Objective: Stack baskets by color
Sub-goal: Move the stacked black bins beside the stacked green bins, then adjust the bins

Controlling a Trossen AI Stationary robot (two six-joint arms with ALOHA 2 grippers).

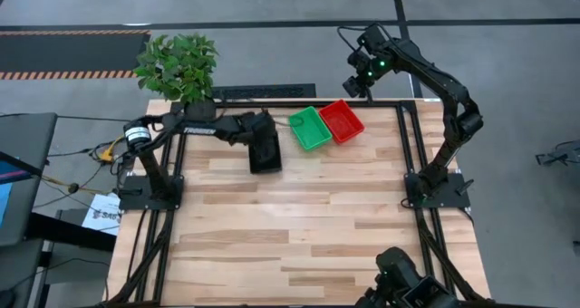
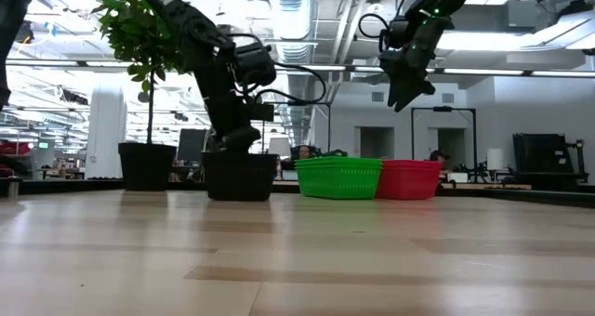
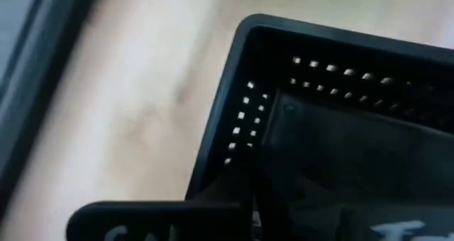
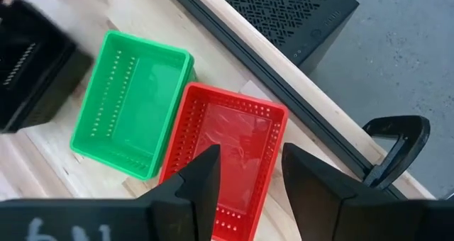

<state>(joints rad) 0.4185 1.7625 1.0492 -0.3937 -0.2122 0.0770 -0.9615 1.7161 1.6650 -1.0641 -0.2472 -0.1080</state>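
A black basket (image 1: pixel 265 152) stands at the far middle-left of the wooden table, with my left gripper (image 1: pixel 262 129) shut on it from above; in the low view the black basket (image 2: pixel 240 177) has its bottom at table level. To its right, a green basket (image 1: pixel 309 128) and a red basket (image 1: pixel 342 120) rest side by side on their bottoms. My right gripper (image 4: pixel 250 177) hangs open high above the red basket (image 4: pixel 230 152), with nothing between its fingers. My left gripper holds the black basket by the top of one wall near a corner (image 3: pixel 228 171), one finger outside (image 3: pixel 142 220) and one inside the basket. The fingers come from above, slanting down from the table's left side. The basket sits level; whether it is lifted clear cannot be told.
A potted plant (image 1: pixel 178 65) stands at the far left corner, to the left of the black basket. Black frame rails (image 1: pixel 410 136) run along the table's edges, and a clamp (image 4: pixel 394 145) sits on the far rail. The near half of the table (image 1: pixel 290 245) is bare wood.
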